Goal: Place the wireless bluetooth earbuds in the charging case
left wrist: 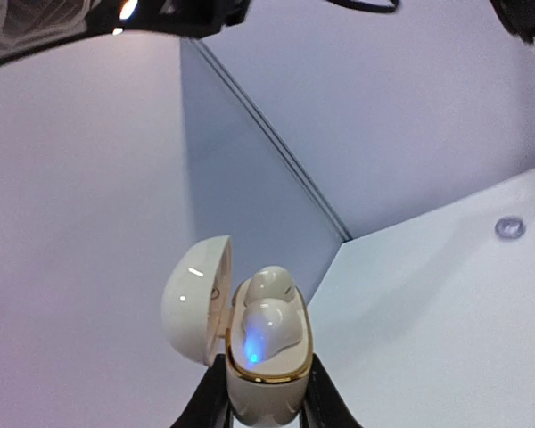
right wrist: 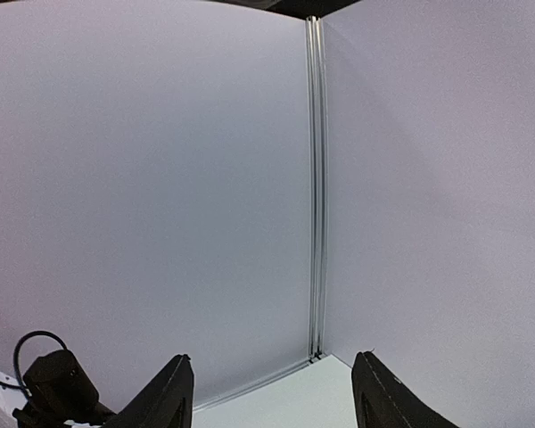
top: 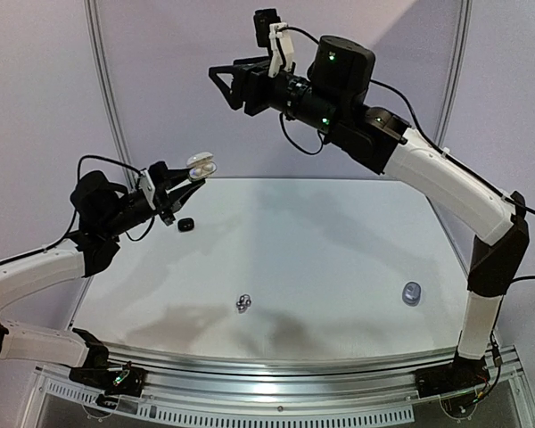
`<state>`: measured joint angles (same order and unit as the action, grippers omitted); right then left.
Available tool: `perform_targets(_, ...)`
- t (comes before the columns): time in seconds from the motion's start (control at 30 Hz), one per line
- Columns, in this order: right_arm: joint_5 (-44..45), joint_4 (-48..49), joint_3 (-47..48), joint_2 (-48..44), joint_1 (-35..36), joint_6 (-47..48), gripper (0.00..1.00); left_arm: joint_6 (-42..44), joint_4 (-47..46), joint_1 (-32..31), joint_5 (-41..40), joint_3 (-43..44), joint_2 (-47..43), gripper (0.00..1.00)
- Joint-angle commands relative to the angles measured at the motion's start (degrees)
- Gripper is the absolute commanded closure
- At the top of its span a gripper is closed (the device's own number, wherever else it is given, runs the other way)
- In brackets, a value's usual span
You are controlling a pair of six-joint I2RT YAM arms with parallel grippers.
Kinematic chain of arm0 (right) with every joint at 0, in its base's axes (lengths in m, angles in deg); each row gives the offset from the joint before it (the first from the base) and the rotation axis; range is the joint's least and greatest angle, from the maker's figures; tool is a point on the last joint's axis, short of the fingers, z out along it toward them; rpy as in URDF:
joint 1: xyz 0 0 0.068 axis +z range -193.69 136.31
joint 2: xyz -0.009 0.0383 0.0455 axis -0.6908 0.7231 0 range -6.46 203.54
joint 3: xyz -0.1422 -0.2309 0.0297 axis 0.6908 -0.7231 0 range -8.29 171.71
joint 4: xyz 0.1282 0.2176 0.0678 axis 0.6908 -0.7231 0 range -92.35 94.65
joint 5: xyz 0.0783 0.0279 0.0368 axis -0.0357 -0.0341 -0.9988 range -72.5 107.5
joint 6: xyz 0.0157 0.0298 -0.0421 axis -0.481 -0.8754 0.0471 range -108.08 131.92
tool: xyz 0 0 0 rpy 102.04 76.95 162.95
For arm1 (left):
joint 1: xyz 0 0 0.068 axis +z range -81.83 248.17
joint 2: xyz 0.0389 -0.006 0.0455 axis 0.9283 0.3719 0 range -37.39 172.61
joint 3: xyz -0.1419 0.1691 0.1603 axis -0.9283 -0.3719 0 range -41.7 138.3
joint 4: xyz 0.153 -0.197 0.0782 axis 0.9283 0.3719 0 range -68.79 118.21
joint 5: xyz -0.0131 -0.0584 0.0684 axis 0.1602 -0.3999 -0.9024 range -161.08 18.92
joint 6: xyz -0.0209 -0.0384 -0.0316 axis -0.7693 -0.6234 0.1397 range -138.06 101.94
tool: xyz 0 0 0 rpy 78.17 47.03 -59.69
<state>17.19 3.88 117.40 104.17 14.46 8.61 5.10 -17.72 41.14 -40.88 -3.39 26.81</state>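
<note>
Left pincer (left wrist: 267, 401) clamps the white charging case (left wrist: 266, 370) by its base, lid open, two white earbuds (left wrist: 269, 323) seated inside; right pincer (right wrist: 272, 392) gapes empty, high above the desk (top: 339, 259); probably silvery earbuds (top: 242, 304) lie mid-desk

You had soft, even light with a violet cast on the walls (right wrist: 160, 178), pale glare and faint shadows on the glossy table (top: 339, 267), a blue glow inside the white case (left wrist: 260, 397), and wide-angle bending at the wrist views' edges.

The right tool (right wrist: 272, 361), spread wide and holding nothing, faces the metal strip (right wrist: 316, 178) between two white walls (right wrist: 143, 178).
</note>
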Motion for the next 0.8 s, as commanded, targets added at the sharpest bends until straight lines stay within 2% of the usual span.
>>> perform_targets(0.0, -2.5, -15.4, 0.9, 2.6, -0.9, -4.6, 0.38, 35.4, 2.7, 0.4, 2.5, -1.8, 0.5, 1.0)
perform_targets(0.13, -4.8, -21.7, 2.9, 5.4, -0.9, -4.9, 0.38, 47.1, 3.4, 0.4, 3.0, -2.5, 0.8, 1.0)
perform_targets(0.3, -5.6, -23.6, 1.7, 5.7, -0.9, -4.2, 0.37, 62.9, 2.9, 0.1, 1.9, -5.1, 1.3, 1.0)
perform_targets(0.53, -10.6, -24.0, -1.5, 6.0, -0.9, -2.6, 0.37, 65.4, 3.5, 0.2, -0.7, -5.0, 0.6, 1.0)
perform_targets(0.77, -9.5, -27.3, -4.0, 6.5, -0.8, -2.1, 0.38, 65.3, 3.0, 0.2, -1.9, -5.1, 0.5, 1.0)
